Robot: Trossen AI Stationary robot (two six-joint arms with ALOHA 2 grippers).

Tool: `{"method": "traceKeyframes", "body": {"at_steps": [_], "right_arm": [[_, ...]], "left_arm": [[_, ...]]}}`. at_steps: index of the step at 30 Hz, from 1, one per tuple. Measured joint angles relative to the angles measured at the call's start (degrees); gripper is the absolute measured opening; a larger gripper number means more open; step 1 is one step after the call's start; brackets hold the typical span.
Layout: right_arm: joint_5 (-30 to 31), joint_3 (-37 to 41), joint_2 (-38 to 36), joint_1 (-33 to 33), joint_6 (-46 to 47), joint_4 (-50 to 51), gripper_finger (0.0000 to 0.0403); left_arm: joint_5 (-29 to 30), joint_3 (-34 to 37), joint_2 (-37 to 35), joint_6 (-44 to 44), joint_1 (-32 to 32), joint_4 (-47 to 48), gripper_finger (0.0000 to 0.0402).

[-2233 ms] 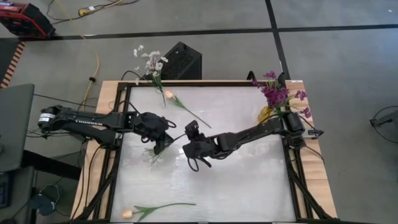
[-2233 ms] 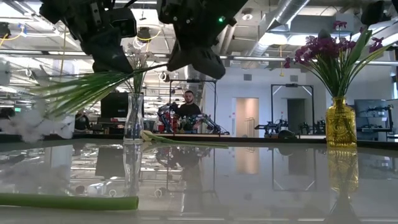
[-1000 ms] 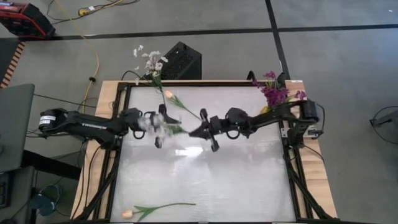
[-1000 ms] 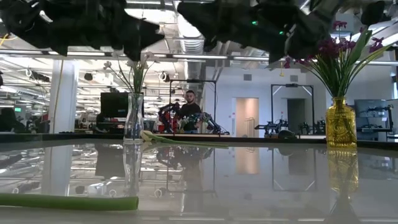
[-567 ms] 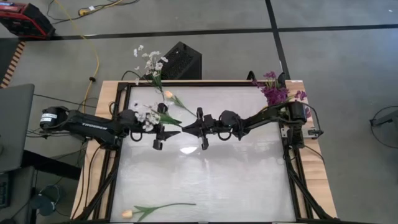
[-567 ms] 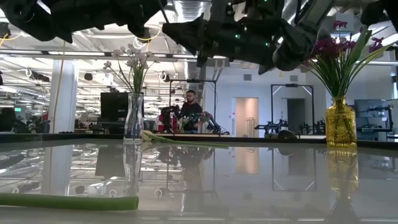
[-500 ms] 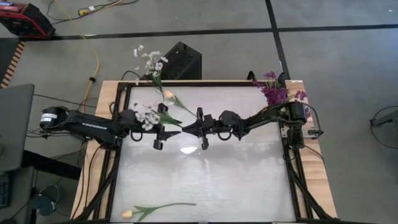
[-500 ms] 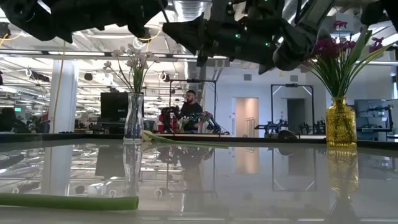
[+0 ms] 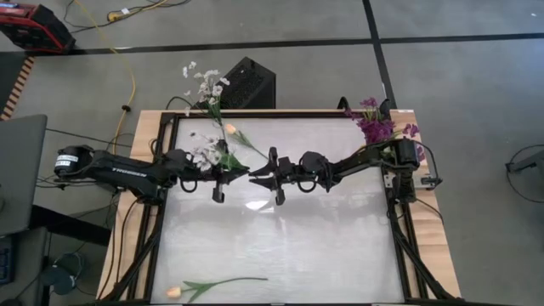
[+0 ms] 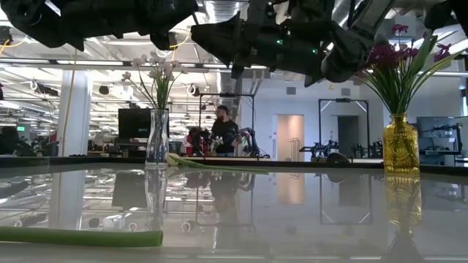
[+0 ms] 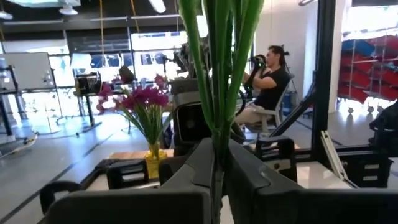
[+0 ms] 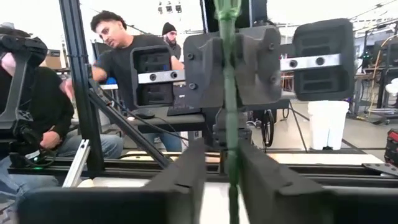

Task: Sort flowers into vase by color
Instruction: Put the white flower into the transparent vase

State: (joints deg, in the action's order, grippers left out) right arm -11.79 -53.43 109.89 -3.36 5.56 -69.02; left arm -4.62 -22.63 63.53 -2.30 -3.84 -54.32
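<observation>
A white-blossom sprig with green leaves is up in the air over the far middle of the table. My left gripper is shut on its stem. My right gripper faces it from the table's right. It is open, with a finger on each side of the same stem; I cannot tell whether they touch it. A clear vase of white sprays stands at the far left corner. A yellow vase of purple blossoms stands at the far right. My left gripper pinches the sprig's green stem between its two fingers. It comes in level from the table's left, with the fingers across the stem. The sprig is lifted clear of the table, its leaves and white blossoms beyond the fingers.
One peach tulip lies on the glass near the far left, its stem running toward the grippers. Another tulip lies at the near edge, its stem close to the low camera. People sit in the room beyond the table.
My right gripper has risen and turned until it faces my left gripper, its fingers now around the stem. My left gripper, with the sprig, is still moving, and the white blossoms have swung a little toward the far edge.
</observation>
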Motion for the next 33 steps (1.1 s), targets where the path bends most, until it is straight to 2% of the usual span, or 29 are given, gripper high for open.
{"method": "traceKeyframes", "body": {"at_steps": [4,8,13,16,19,23,27,33], "right_arm": [[0.0,0.0,0.0,0.0,0.0,0.2,0.0189],[0.4,0.0,0.0,-0.3,0.0,2.3,0.0253],[0.1,0.0,0.0,-0.4,-0.2,6.6,0.0285],[-0.9,0.1,0.0,-0.2,-0.2,7.8,0.0289],[-0.5,0.1,0.0,-0.1,-0.2,7.9,0.0289],[-0.3,0.1,0.0,-0.1,-0.2,7.7,0.029],[-0.4,0.0,0.0,0.0,0.0,8.9,0.029],[-0.3,0.0,0.0,-0.1,-0.6,9.6,0.029]], "left_arm": [[3.4,0.0,-2.0,0.6,0.0,2.9,0.0003],[12.7,-0.4,-8.4,-1.8,0.0,13.1,0.0002],[25.3,-3.6,-17.1,-8.6,-1.3,29.2,0.0001],[29.5,-4.2,-19.5,-10.8,-4.4,33.8,0.0001],[28.5,-4.2,-19.3,-10.6,-10.4,37.1,0.0],[18.9,-4.2,-16.6,-7.9,-20.0,38.5,0.0],[15.2,-4.2,-15.0,-7.5,-28.0,38.1,0.0],[7.6,-4.2,-12.0,-6.5,-35.8,38.1,0.0]]}}
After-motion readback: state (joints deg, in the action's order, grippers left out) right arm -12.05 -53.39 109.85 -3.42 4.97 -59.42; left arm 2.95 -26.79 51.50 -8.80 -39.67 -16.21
